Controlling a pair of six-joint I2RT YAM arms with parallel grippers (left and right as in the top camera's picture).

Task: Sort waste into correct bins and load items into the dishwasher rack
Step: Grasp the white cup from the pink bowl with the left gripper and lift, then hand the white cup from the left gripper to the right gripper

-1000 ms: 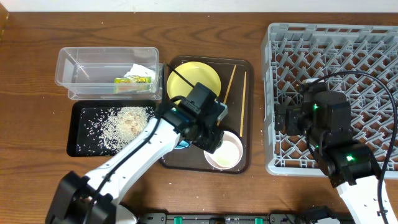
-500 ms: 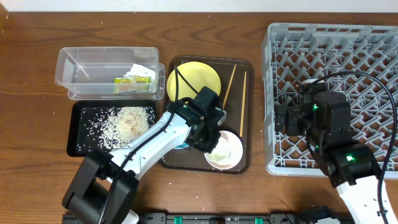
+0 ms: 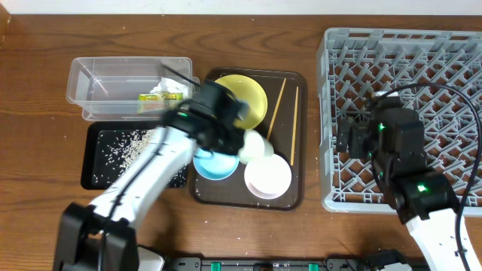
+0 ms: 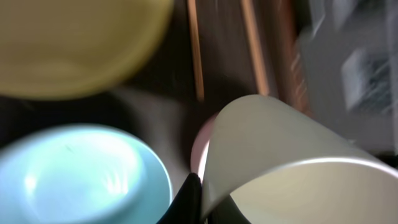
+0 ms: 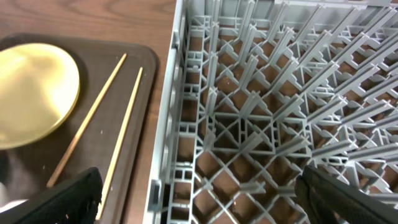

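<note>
My left gripper (image 3: 242,143) is shut on the rim of the small whitish cup (image 3: 256,147), holding it above the brown serving tray (image 3: 300,162). The cup (image 4: 280,155) fills the lower right of the left wrist view, its wall pinched between my fingers (image 4: 188,200). Under it lie the light blue bowl (image 3: 211,164), the pale pink-white bowl (image 3: 268,178), the yellow plate (image 3: 247,96) and two chopsticks (image 3: 280,105). My right gripper (image 5: 205,205) hangs open over the left edge of the grey dishwasher rack (image 3: 422,90), with nothing between its fingers.
The clear tub (image 3: 113,89) at the back left holds the white napkin (image 3: 170,86) and the green-and-yellow wrapper (image 3: 154,96). The black tray (image 3: 98,162) in front of it holds rice grains (image 3: 135,141). My left arm crosses over that tray.
My left gripper closed on the cup in the pink-white bowl and lifted it up and to the left. My left arm swung leftward. My right arm stayed still.
</note>
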